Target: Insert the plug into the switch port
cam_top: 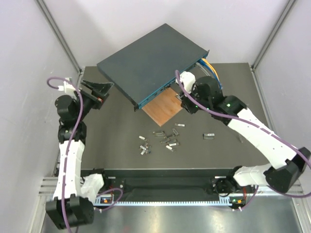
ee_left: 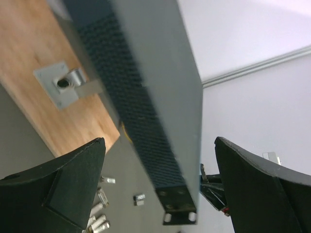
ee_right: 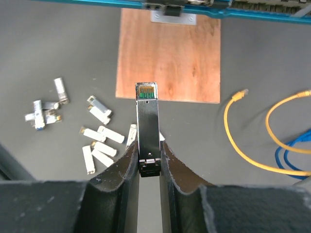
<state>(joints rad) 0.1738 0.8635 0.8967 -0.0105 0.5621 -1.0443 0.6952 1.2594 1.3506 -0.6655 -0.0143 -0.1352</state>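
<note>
The right gripper (ee_right: 148,145) pinches a slim black-and-silver metal plug (ee_right: 147,114), which points at the teal front edge of the large, flat, dark blue-grey metal switch (cam_top: 146,60) at the bench's (cam_top: 194,155) far edge, with clear room between them. The left gripper (cam_top: 99,92) is spread wide beside the switch's left corner.

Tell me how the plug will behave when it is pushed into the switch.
Probably stiff: the plug looks like a straight metal bar. It may pivot or slip, since the right end effector pinches only its rear end and its sides look smooth. Likely light, being so slim.
</note>
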